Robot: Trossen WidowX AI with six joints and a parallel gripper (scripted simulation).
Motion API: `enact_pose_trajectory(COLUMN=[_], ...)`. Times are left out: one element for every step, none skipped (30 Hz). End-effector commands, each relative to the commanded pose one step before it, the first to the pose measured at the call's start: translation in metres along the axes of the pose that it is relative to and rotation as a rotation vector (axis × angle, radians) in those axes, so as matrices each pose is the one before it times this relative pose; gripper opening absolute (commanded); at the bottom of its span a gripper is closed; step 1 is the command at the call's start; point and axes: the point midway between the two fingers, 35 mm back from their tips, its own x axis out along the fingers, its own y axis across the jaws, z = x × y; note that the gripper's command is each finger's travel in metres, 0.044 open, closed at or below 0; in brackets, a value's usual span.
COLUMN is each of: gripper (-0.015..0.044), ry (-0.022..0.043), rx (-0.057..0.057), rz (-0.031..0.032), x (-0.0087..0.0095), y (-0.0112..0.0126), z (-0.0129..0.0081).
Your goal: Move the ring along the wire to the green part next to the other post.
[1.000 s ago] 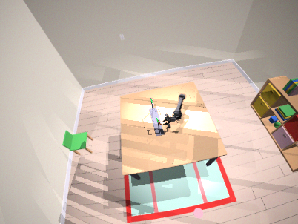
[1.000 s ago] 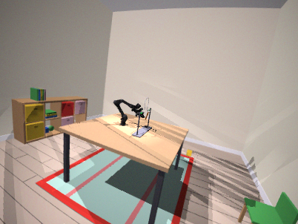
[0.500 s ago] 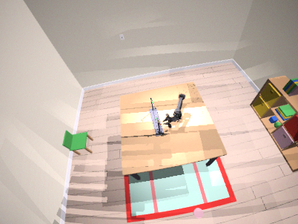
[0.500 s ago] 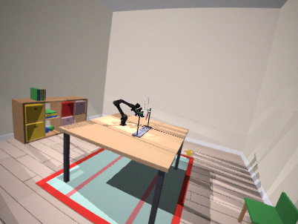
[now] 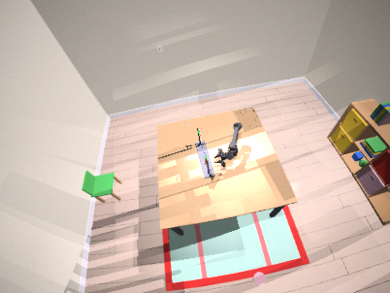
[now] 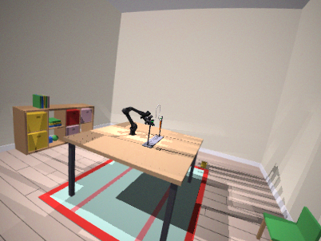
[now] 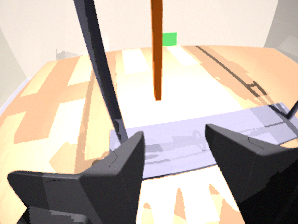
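Note:
The ring's orange handle (image 7: 157, 43) (image 6: 160, 124) (image 5: 208, 164) hangs straight down from the wire near the post (image 7: 100, 50) closest to the arm. The ring itself is cut off at the top of the wrist view. My gripper (image 7: 174, 132) (image 6: 151, 119) (image 5: 217, 157) is open and empty. It sits a little back from the handle, with a clear gap between the fingertips and the handle. The grey base plate (image 7: 233, 123) (image 6: 153, 140) (image 5: 202, 154) lies on the table under the wire. The other post with its green tip (image 5: 198, 132) stands at the far end.
The wooden table (image 5: 233, 194) (image 6: 120, 152) stands on a red-edged rug (image 5: 233, 257) (image 6: 100, 191). A shelf unit (image 5: 369, 146) (image 6: 40, 128) is off to the side. A green chair (image 5: 99, 184) (image 6: 291, 227) stands on the floor away from the table.

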Motion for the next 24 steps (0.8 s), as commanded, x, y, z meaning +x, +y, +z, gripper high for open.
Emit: enact_pose_trajectory(gripper=[0.0317, 0.0344, 0.0370, 0.0396, 0.0422, 0.0440, 0.0440, 0.0440, 0.0440, 0.0440, 0.0440, 0.0440, 0.0440, 0.0440, 0.0440, 0.0440, 0.0440, 0.0440, 0.0440, 0.0440, 0.0440, 0.0440, 0.0440, 0.0440], ry=[-0.01397, -0.00475, -0.00176, 0.00000, 0.00000, 0.00000, 0.00000, 0.00000, 0.00000, 0.00000, 0.00000, 0.00000, 0.00000, 0.00000, 0.00000, 0.00000, 0.00000, 0.00000, 0.00000, 0.00000, 0.00000, 0.00000, 0.00000, 0.00000], rx=[0.0012, -0.0010, -0.0004, 0.0000, 0.0000, 0.0000, 0.0000, 0.0000, 0.0000, 0.0000, 0.0000, 0.0000, 0.0000, 0.0000, 0.0000, 0.0000, 0.0000, 0.0000, 0.0000, 0.0000, 0.0000, 0.0000, 0.0000, 0.0000], rz=[0.00757, 0.00166, 0.00065, 0.00000, 0.00000, 0.00000, 0.00000, 0.00000, 0.00000, 0.00000, 0.00000, 0.00000, 0.00000, 0.00000, 0.00000, 0.00000, 0.00000, 0.00000, 0.00000, 0.00000, 0.00000, 0.00000, 0.00000, 0.00000], x=[-0.02569, -0.00403, -0.00134, 0.00000, 0.00000, 0.00000, 0.00000, 0.00000, 0.00000, 0.00000, 0.00000, 0.00000, 0.00000, 0.00000, 0.00000, 0.00000, 0.00000, 0.00000, 0.00000, 0.00000, 0.00000, 0.00000, 0.00000, 0.00000], y=[-0.00080, -0.00066, -0.00024, 0.00000, 0.00000, 0.00000, 0.00000, 0.00000, 0.00000, 0.00000, 0.00000, 0.00000, 0.00000, 0.00000, 0.00000, 0.00000, 0.00000, 0.00000, 0.00000, 0.00000, 0.00000, 0.00000, 0.00000, 0.00000], z=[0.00302, 0.00095, 0.00036, 0.00000, 0.00000, 0.00000, 0.00000, 0.00000, 0.00000, 0.00000, 0.00000, 0.00000, 0.00000, 0.00000, 0.00000, 0.00000, 0.00000, 0.00000, 0.00000, 0.00000, 0.00000, 0.00000, 0.00000, 0.00000])
